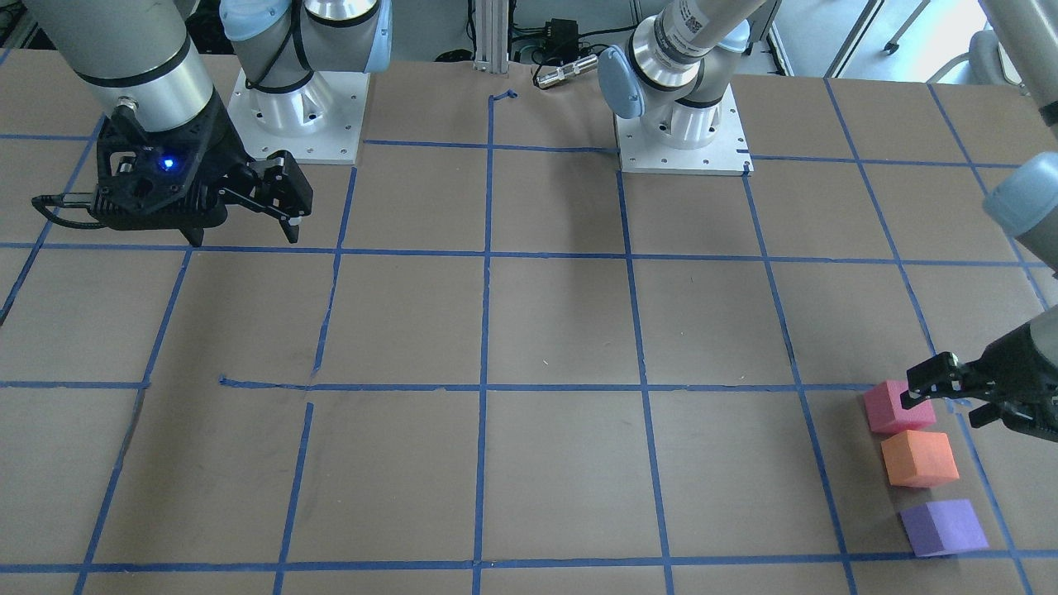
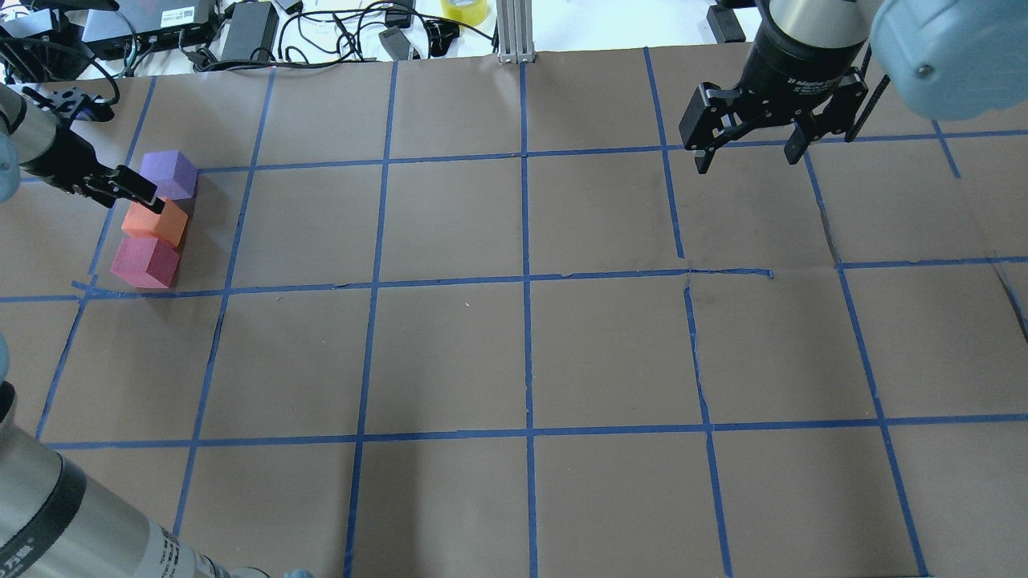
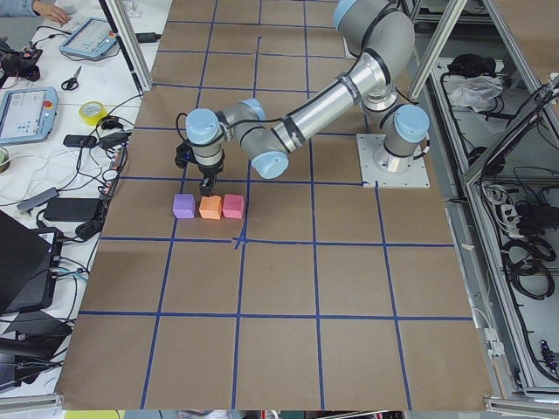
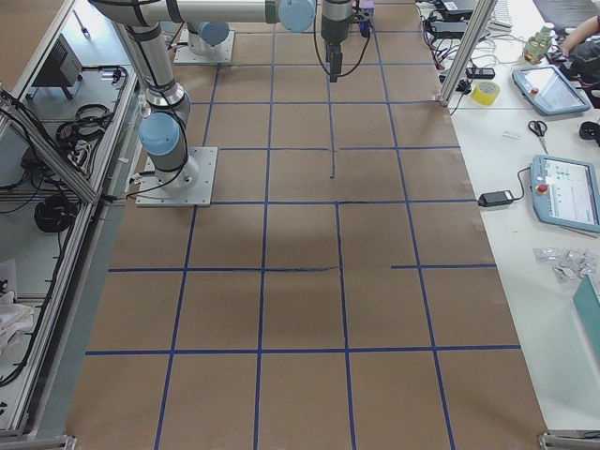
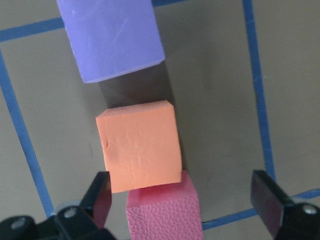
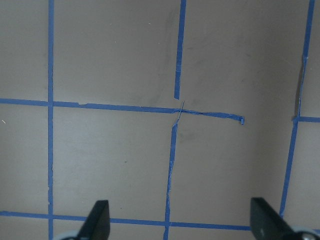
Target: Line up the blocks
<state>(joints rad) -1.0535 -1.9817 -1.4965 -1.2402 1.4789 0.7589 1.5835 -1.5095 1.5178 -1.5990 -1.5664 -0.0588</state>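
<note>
Three foam blocks lie in a short row near the table's left end: the pinkish-red block (image 1: 897, 406), the orange block (image 1: 919, 457) and the purple block (image 1: 942, 526). In the left wrist view the orange block (image 5: 140, 150) touches the pinkish-red block (image 5: 162, 212), and a narrow gap separates it from the purple block (image 5: 112, 37). My left gripper (image 1: 950, 402) is open and empty. It hovers over the pinkish-red end of the row, with its fingers (image 5: 100, 200) on either side. My right gripper (image 2: 748, 160) is open and empty, far off at the table's right.
The table (image 2: 530, 353) is brown paper marked with a blue tape grid. Cables, power bricks and a tape roll (image 2: 464, 10) lie beyond its far edge. The arm bases (image 1: 297, 107) stand at the robot's side.
</note>
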